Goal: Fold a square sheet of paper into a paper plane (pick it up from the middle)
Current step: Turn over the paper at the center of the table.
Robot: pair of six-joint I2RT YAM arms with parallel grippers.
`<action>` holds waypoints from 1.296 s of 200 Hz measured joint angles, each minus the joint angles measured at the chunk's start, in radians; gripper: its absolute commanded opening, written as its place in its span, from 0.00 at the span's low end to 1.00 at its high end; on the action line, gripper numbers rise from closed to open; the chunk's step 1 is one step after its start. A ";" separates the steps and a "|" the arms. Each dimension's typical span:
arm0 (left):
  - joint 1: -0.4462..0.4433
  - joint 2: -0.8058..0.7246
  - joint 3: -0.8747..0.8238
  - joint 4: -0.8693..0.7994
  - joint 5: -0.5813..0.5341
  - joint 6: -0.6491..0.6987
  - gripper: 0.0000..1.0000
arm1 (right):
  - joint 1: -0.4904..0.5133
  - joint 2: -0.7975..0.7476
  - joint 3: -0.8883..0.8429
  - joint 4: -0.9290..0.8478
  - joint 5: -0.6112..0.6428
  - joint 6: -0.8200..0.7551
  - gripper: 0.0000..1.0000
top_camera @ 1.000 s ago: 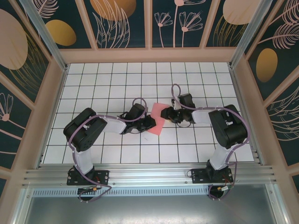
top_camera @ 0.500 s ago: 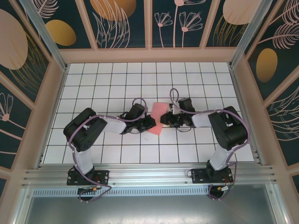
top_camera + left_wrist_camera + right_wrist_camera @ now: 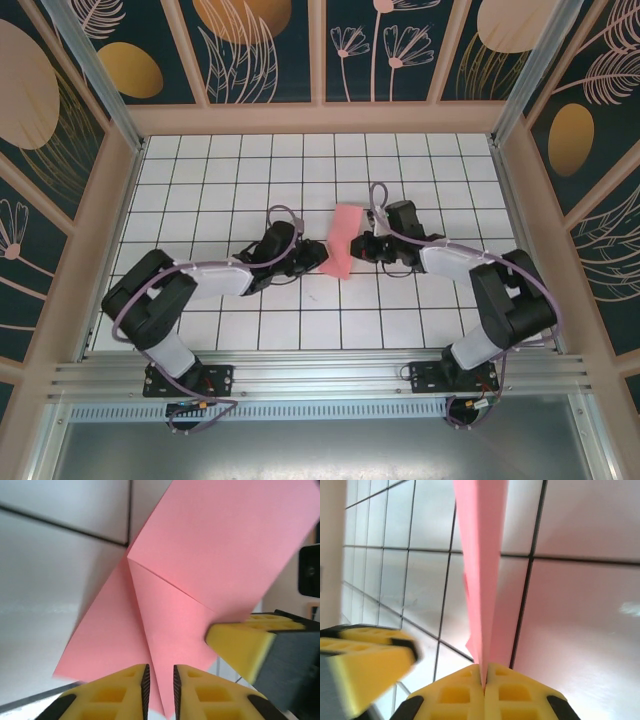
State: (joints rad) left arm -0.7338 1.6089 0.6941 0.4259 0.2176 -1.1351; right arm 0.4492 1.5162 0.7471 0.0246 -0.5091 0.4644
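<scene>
My right claw (image 3: 483, 680) is pressed together on the near edge of the creased salmon-pink sheet of paper (image 3: 482, 555), which runs edge-on away from it. My left claw (image 3: 160, 692), opening, releases a folded flap on the sheet's opposite side. Beyond the sheet spreads the white grid-tiled bench (image 3: 200, 180).
</scene>
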 measured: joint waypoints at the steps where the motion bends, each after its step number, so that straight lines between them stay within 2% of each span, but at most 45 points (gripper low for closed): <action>1: 0.000 -0.010 -0.002 -0.001 -0.006 0.000 0.25 | 0.000 -0.003 0.003 -0.011 0.012 -0.007 0.02; 33: 0.000 -0.202 -0.063 -0.030 -0.180 -0.003 0.26 | 0.080 -0.096 0.207 -0.344 0.374 -0.106 0.01; 66: 0.000 -0.341 -0.131 -0.108 -0.361 -0.018 0.25 | 0.182 -0.090 0.395 -0.673 0.733 -0.147 0.03; 86: 0.000 -0.410 -0.173 -0.149 -0.452 -0.033 0.25 | 0.222 -0.041 0.457 -0.827 0.879 -0.148 0.04; 105: 0.000 -0.484 -0.215 -0.179 -0.525 -0.049 0.25 | 0.260 0.029 0.484 -0.925 0.949 -0.144 0.04; 140: 0.000 -0.645 -0.287 -0.227 -0.638 -0.071 0.24 | 0.361 0.203 0.543 -0.986 0.964 -0.106 0.06; 174: 0.000 -0.775 -0.315 -0.287 -0.711 -0.074 0.24 | 0.451 0.385 0.612 -0.966 0.900 -0.051 0.13; 192: 0.000 -0.813 -0.315 -0.315 -0.734 -0.072 0.24 | 0.482 0.450 0.625 -0.929 0.834 -0.024 0.20; 223: 0.000 -0.826 -0.315 -0.341 -0.746 -0.061 0.25 | 0.493 0.481 0.624 -0.861 0.717 0.005 0.34; 236: 0.000 -0.820 -0.315 -0.344 -0.742 -0.052 0.25 | 0.490 0.473 0.616 -0.822 0.673 0.012 0.35; 259: 0.000 -0.779 -0.312 -0.343 -0.708 -0.028 0.29 | 0.476 0.395 0.533 -0.732 0.586 0.015 0.47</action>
State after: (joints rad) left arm -0.7334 0.8299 0.3817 0.0830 -0.4908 -1.1629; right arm 0.9253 1.9114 1.2804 -0.7078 0.0769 0.4793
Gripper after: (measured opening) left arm 0.274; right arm 0.427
